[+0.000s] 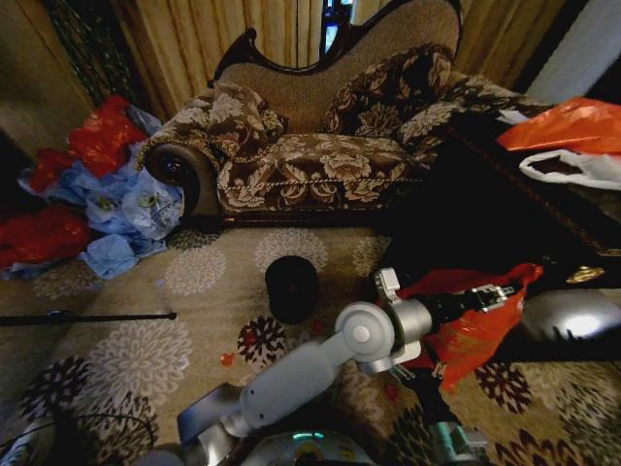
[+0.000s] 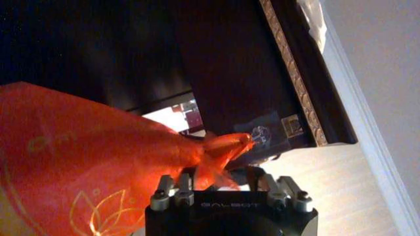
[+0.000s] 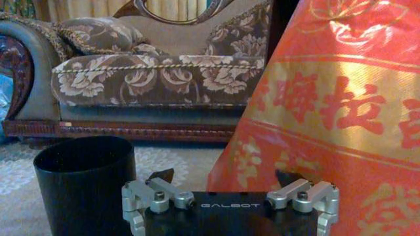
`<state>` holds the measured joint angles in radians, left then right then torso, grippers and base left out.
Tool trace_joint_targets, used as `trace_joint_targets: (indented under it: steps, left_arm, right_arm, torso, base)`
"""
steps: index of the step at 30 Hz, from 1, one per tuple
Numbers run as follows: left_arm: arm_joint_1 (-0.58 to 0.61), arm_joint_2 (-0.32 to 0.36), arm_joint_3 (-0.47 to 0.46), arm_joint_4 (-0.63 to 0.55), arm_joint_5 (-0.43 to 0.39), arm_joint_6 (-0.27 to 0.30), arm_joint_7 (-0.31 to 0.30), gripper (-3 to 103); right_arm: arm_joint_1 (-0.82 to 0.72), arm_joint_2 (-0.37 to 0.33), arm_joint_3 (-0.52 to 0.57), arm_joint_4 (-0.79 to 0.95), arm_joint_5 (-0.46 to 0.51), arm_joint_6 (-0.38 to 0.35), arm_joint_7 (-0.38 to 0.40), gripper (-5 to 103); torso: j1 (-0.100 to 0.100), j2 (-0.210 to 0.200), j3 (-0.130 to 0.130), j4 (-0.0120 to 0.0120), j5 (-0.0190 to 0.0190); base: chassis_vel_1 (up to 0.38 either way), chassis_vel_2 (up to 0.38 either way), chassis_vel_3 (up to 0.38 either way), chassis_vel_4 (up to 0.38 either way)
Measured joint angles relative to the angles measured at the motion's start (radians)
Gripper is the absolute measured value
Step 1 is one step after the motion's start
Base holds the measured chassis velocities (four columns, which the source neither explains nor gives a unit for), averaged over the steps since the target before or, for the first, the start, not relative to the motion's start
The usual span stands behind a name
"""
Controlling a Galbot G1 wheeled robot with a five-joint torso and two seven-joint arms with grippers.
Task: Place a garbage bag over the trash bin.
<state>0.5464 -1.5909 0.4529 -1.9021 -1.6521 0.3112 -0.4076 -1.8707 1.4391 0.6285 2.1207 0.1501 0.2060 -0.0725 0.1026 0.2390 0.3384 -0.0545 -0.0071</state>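
While left gripper [image 2: 220, 189] pinches garbage bag [image 1: 471, 325] corner | right gripper [image 3: 229, 196] open | film light, slippery; grip rim edge | trash bin [image 1: 291, 286] bare

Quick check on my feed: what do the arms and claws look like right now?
The left arm has pale grey rounded links and a round silver joint cap. Both the left claw and the right claw have a black body printed GALBOT in pale letters, with silver metal finger mounts fixed by bolts.

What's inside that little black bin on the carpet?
The trash bin looks empty as far as its dark opening shows; its bottom is too shadowed to tell. The garbage bag hangs apart from it, held by the left gripper.
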Motion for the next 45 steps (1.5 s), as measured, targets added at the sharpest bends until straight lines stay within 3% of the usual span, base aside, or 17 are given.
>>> trace_joint_targets:
  steps: [2, 5, 7, 10, 12, 17, 21, 22, 24, 27, 28, 30, 36, 45]
  left_arm:
    - [0.0, -0.008, 0.001, 0.005, 0.004, 0.0, 0.0, 57]
    - [0.001, -0.017, 0.004, 0.011, 0.009, 0.001, 0.001, 74]
    - [0.001, -0.017, 0.006, 0.014, 0.013, 0.001, 0.002, 74]
    - [0.002, -0.014, 0.01, 0.023, 0.029, 0.001, 0.005, 89]
    - [0.002, -0.014, 0.01, 0.027, 0.033, 0.001, 0.006, 94]
    - [-0.002, -0.018, 0.01, 0.048, 0.044, 0.001, 0.012, 73]
    - [-0.002, -0.018, 0.01, 0.053, 0.043, 0.001, 0.013, 68]
    - [-0.002, -0.018, 0.011, 0.053, 0.039, 0.0, 0.014, 57]
    - [-0.002, -0.018, 0.011, 0.052, 0.034, -0.001, 0.015, 45]
    - [-0.002, -0.018, 0.01, 0.052, 0.028, -0.003, 0.016, 41]
    - [-0.003, -0.018, 0.009, 0.05, 0.02, -0.003, 0.016, 30]
    - [-0.004, -0.018, 0.009, 0.049, 0.017, -0.004, 0.016, 30]
    - [-0.005, -0.018, 0.006, 0.046, 0.0, -0.009, 0.016, 3]
    - [0.0, -0.018, 0.009, 0.044, -0.01, -0.01, -0.016, 0]
  right_arm:
    - [0.0, 0.001, 0.0, -0.001, 0.0, 0.001, 0.0, 100]
    - [0.0, 0.0, 0.002, -0.002, 0.002, 0.003, 0.002, 100]
    - [0.0, 0.0, 0.003, -0.002, 0.004, 0.004, 0.003, 100]
    - [0.0, -0.001, 0.004, -0.002, 0.011, 0.004, 0.005, 100]
    - [0.0, -0.001, 0.004, -0.002, 0.012, 0.004, 0.006, 100]
    - [0.001, -0.001, 0.002, -0.001, 0.013, 0.004, 0.007, 100]
    - [0.001, -0.001, 0.003, -0.001, 0.013, 0.004, 0.007, 100]
    - [0.001, -0.001, 0.003, 0.0, 0.013, 0.004, 0.008, 100]
    - [0.001, -0.001, 0.003, 0.0, 0.014, 0.004, 0.01, 100]
    - [0.001, -0.001, 0.003, 0.0, 0.014, 0.004, 0.011, 100]
    - [0.001, -0.001, 0.002, 0.0, 0.015, 0.004, 0.012, 100]
    - [0.001, -0.001, 0.002, 0.001, 0.015, 0.004, 0.013, 100]
    - [0.0, -0.003, 0.002, 0.005, 0.02, 0.003, 0.015, 100]
    - [-0.001, 0.0, 0.006, 0.008, 0.022, 0.002, 0.019, 100]
  torso:
    - [0.0, 0.0, 0.0, 0.0, 0.0]
    - [0.0, 0.0, 0.0, 0.0, 0.0]
    - [0.0, 0.0, 0.0, 0.0001, 0.0]
    - [0.0, 0.0, 0.0, 0.0, 0.0001]
    - [0.0, 0.0, 0.0, 0.0, 0.0]
    - [0.0, 0.0, 0.0, 0.0, 0.0]
    - [0.0, 0.0, 0.0, 0.0, 0.0]
    - [0.0, 0.0, 0.0, 0.0, 0.0]
    - [0.0, 0.0, 0.0, 0.0, 0.0]
    - [0.0, 0.0, 0.0, 0.0, 0.0]
    - [0.0, 0.0, 0.0, 0.0, 0.0]
    - [0.0, 0.0, 0.0, 0.0, 0.0]
    - [0.0, 0.0, 0.0, 0.0, 0.0]
    - [0.0, 0.0, 0.0, 0.0, 0.0]
  base:
    - [0.0, 0.0, 0.0, 0.0]
    - [0.0, 0.0, 0.0, 0.0]
    - [0.0, 0.0, 0.0, 0.0]
    - [0.0, 0.0, 0.0, 0.0]
    - [0.0, 0.0, 0.0, 0.0]
    - [0.0, 0.0, 0.0, 0.0]
    - [0.0, 0.0, 0.0, 0.0]
    - [0.0, 0.0, 0.0, 0.0]
    - [0.0, 0.0, 0.0, 0.0]
    - [0.0, 0.0, 0.0, 0.0]
    - [0.0, 0.0, 0.0, 0.0]
    - [0.0, 0.0, 0.0, 0.0]
    - [0.0, 0.0, 0.0, 0.0]
    - [0.0, 0.0, 0.0, 0.0]
